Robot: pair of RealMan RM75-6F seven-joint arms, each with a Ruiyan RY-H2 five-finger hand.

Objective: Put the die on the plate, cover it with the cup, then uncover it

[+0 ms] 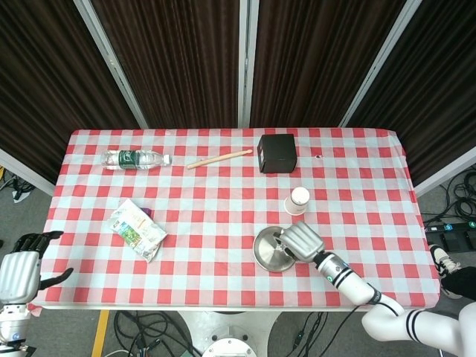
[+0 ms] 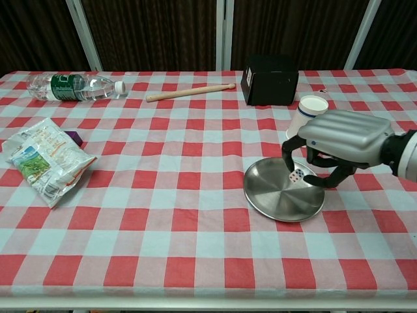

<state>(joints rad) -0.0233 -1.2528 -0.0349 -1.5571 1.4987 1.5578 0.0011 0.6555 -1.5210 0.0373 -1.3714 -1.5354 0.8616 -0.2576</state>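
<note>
My right hand [image 2: 339,140] [image 1: 300,242] hovers over the right side of the round steel plate [image 2: 270,192] [image 1: 268,253] and pinches the small white die [image 2: 296,175] between thumb and finger, just above the plate's surface. The head view hides the die under the hand. The white paper cup [image 2: 311,111] [image 1: 298,200] stands upside down behind the hand, partly covered by it in the chest view. My left hand [image 1: 21,271] hangs off the table's front left corner, fingers apart, holding nothing.
A black box [image 2: 269,79] stands at the back, a wooden stick [image 2: 189,92] and a lying water bottle [image 2: 75,86] to its left. A snack bag [image 2: 44,160] lies at the left with a purple item [image 2: 73,137] behind it.
</note>
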